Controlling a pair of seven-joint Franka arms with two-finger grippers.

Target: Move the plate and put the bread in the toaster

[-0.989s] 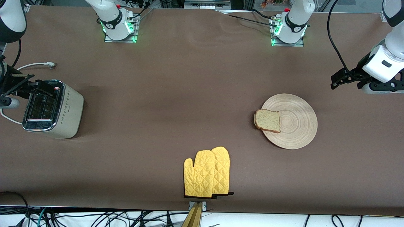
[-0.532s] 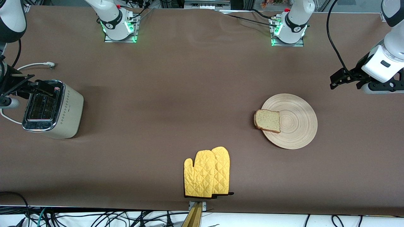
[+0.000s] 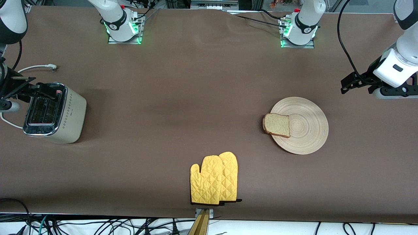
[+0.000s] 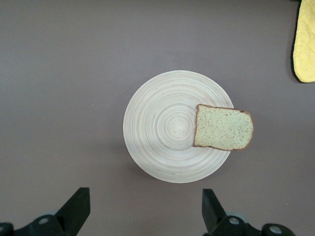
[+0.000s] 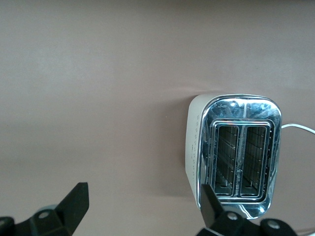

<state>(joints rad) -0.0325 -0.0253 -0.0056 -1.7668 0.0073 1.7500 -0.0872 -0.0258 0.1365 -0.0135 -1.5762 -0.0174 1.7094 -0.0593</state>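
The pale wooden plate (image 3: 308, 129) lies toward the left arm's end of the table, and it also shows in the left wrist view as the plate (image 4: 162, 132). The bread (image 3: 277, 125) rests on the plate's rim, overhanging the edge that faces the toaster; it shows again as the bread (image 4: 222, 128). The cream toaster (image 3: 70, 116) stands at the right arm's end, both slots empty in the toaster (image 5: 236, 157). My left gripper (image 3: 351, 83) (image 4: 144, 196) hangs open over bare table beside the plate. My right gripper (image 3: 36, 87) (image 5: 142, 194) hangs open over the toaster's edge.
A pair of yellow oven mitts (image 3: 214, 179) (image 4: 305, 44) lies near the table's front edge, midway along it. The toaster's white cord (image 3: 36, 68) runs toward the robots' side. Both arm bases (image 3: 122, 26) (image 3: 298, 31) stand along the table's edge nearest the robots.
The left arm's hand has shifted slightly. Plate, bread, toaster and right gripper have not moved.
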